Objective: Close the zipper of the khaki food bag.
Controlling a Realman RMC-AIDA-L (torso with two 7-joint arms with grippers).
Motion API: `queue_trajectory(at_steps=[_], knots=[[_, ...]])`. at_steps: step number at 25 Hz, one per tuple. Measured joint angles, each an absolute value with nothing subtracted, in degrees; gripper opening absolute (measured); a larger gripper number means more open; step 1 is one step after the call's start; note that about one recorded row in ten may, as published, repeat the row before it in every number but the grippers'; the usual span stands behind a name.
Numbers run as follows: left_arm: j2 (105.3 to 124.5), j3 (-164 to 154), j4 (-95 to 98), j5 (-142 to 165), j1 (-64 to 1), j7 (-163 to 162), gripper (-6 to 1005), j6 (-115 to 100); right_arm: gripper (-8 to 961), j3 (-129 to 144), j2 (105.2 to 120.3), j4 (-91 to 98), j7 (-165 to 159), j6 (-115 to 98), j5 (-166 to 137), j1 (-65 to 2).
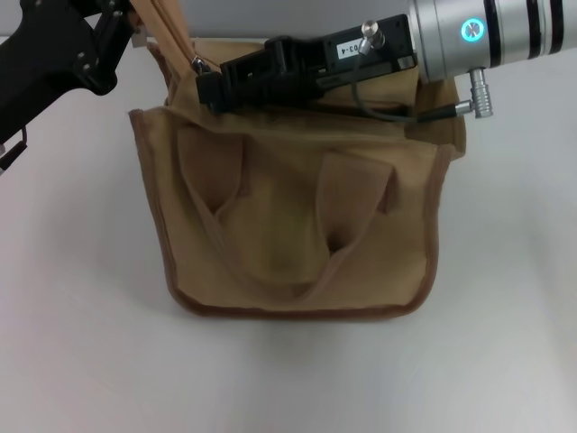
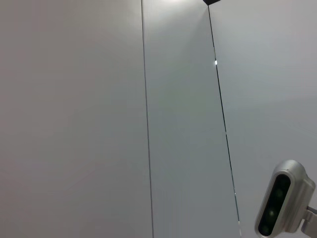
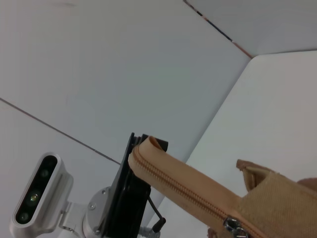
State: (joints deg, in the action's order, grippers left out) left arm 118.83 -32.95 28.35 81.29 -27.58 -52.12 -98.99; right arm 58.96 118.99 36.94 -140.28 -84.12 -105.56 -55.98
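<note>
Evidently the zipper (image 3: 198,196) is at the start of its run: in the right wrist view the silver pull tab (image 3: 233,225) sits right where the tan tape leaves the canvas body, and the tape beyond it reads as a joined tail with a single line of teeth. I judge the closing still to be done; what remains is gripping the pull and drawing it along the top, though the top seam itself is hidden in the head view behind the arm.

The khaki food bag (image 1: 297,234) stands at the centre of the white table (image 1: 505,343), front pocket and both looped handles facing the camera. The zipper tail rises from its top corner at about eleven o'clock.

The left gripper (image 1: 135,13) is up there at eleven o'clock, pinching the tail's tip and keeping it taut; its jaws are clamped on the tape. The right gripper (image 1: 212,86) lies across the bag's top edge at twelve o'clock, fingertips pointing toward the tail's base near the pull. Whether its jaws are wide or narrow I cannot tell.
</note>
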Motion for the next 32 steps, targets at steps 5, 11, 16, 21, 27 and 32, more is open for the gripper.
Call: queue_trajectory(at_steps=[5, 11, 16, 21, 27, 32], knots=[[118.83, -33.04, 28.33, 81.16, -27.67, -52.12, 16, -99.14, 424, 58.98, 119.14, 36.98, -140.28, -83.93, -105.03, -56.44], [118.91, -33.04, 28.23, 81.15, -27.69, -52.26, 16, -99.04, 423, 58.97, 119.21, 36.88, -140.31, -84.46, -104.34, -56.58], [118.92, -33.05, 28.21, 81.15, -27.69, -52.29, 16, -98.6, 423, 59.39, 119.2, 36.6, -140.75, -85.16, -104.29, -56.67], [118.92, -33.05, 28.2, 81.16, -27.69, -52.49, 16, -98.86, 424, 59.7, 119.17, 35.79, -140.85, -84.45, -104.4, -57.16], [118.98, -33.13, 28.21, 81.19, -27.77, -52.55, 15, -98.68, 424, 60.99, 119.18, 34.74, -141.1, -83.64, -104.24, -58.16], [119.0, -33.13, 28.22, 81.18, -27.77, -52.45, 15, -98.47, 422, 60.63, 119.18, 35.4, -141.52, -84.2, -104.1, -58.29]])
